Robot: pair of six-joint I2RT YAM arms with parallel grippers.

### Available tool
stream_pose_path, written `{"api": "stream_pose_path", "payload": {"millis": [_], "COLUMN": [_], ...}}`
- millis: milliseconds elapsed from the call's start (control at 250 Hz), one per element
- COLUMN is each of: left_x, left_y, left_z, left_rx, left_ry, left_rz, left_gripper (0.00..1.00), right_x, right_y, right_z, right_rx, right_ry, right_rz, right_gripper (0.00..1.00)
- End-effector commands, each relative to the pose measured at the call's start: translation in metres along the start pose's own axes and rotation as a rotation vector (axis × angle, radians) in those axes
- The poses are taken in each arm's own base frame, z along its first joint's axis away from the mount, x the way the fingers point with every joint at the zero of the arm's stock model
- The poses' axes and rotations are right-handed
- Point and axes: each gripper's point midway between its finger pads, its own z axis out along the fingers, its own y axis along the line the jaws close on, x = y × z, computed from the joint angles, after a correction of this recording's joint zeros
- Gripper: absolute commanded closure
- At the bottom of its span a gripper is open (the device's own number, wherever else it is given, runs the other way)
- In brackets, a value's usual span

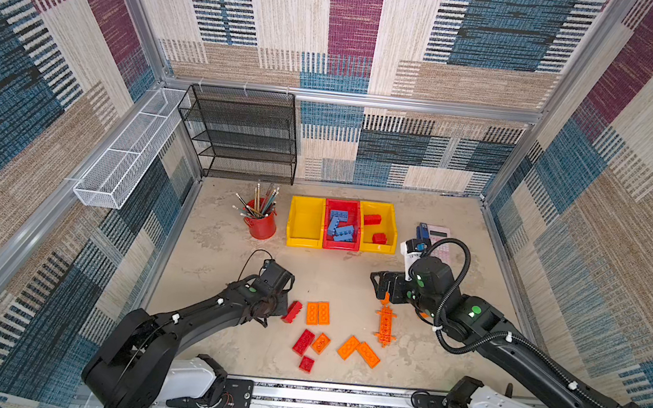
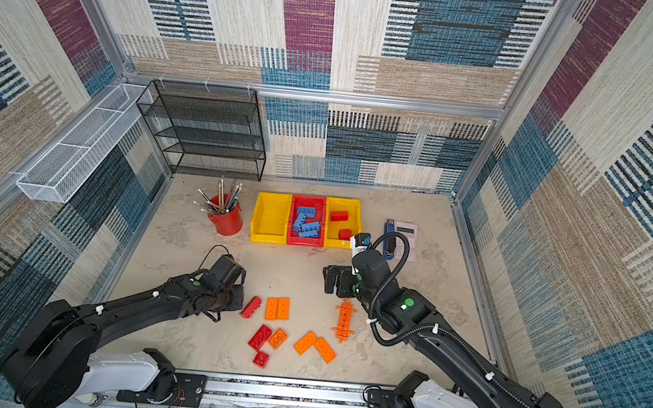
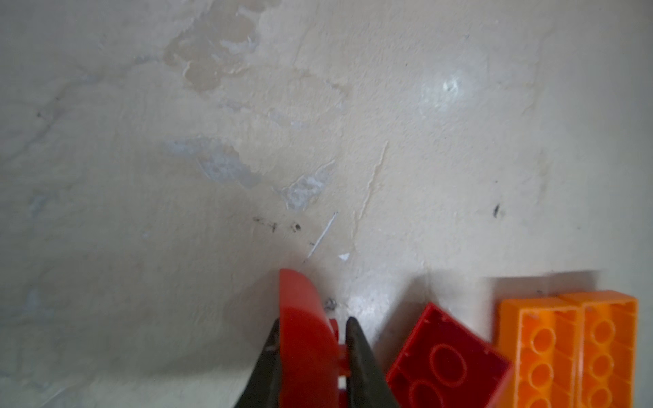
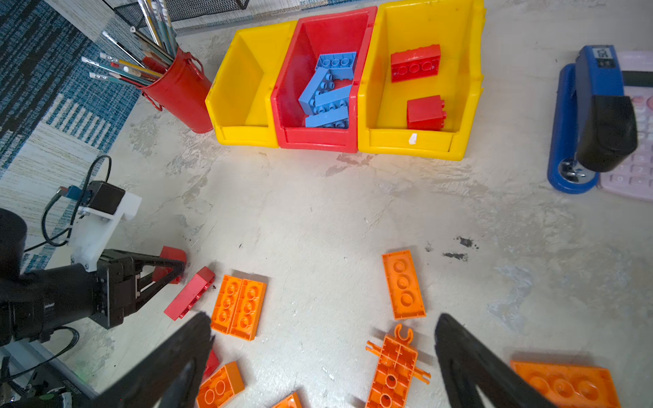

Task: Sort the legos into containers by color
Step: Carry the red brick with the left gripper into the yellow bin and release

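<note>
top views high over the table [image 1: 223, 252]; wrist views low, left seemingly nearest

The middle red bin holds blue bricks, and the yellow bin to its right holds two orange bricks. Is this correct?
No. The two bricks in that yellow bin are red, not orange; both top views show it. The rest is right.

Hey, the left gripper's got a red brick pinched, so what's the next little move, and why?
Probably lift the left gripper straight up. Its jaws are shut on a red brick low at the table, close beside a tilted red brick. Rising first should clear that neighbour before heading to the yellow bin that already holds two red bricks.
</note>
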Motion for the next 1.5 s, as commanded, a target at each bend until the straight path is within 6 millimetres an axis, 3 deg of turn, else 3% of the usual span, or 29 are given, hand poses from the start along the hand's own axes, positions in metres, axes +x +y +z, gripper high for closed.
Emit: {"api": "stream_pose_path", "payload": {"millis": [0, 236, 536, 744, 956, 1280, 1332, 1464, 1496], "left_x": [-0.009, -0.063, -0.152, -0.192, -0.224, -0.248, -0.250, -0.255, -0.256], "left_y": [-0.005, -0.054, -0.158, -0.229, -0.286, -0.331, -0.333, -0.336, -0.336], "left_z": [-0.006, -0.027, -0.047, -0.034, -0.017, 0.027, 0.033, 0.044, 0.045], "left_rx": [-0.008, 0.083, 0.208, 0.268, 0.376, 0.459, 0.476, 0.515, 0.525], "left_ry": [0.007, -0.024, -0.096, -0.105, -0.133, -0.163, -0.169, -0.171, -0.168], "left_rz": [0.003, 0.043, 0.146, 0.222, 0.262, 0.272, 0.260, 0.227, 0.220], "left_gripper": [0.84, 0.85, 0.83, 0.83, 0.82, 0.79, 0.74, 0.39, 0.34], "right_x": [-0.008, -0.007, -0.005, -0.004, -0.010, -0.013, -0.012, -0.013, -0.013], "right_y": [0.006, -0.004, -0.013, -0.022, -0.027, -0.029, -0.029, -0.030, -0.030], "right_z": [-0.004, -0.016, -0.028, -0.028, -0.035, -0.035, -0.035, -0.037, -0.037], "right_rx": [-0.037, -0.027, -0.022, 0.018, 0.035, 0.054, 0.058, 0.066, 0.065], "right_ry": [-0.045, -0.104, -0.162, -0.173, -0.216, -0.211, -0.208, -0.207, -0.207], "right_rz": [-0.007, 0.014, 0.046, 0.042, 0.066, 0.083, 0.087, 0.093, 0.091], "right_gripper": [0.01, 0.01, 0.01, 0.01, 0.01, 0.01, 0.01, 0.01, 0.01]}}
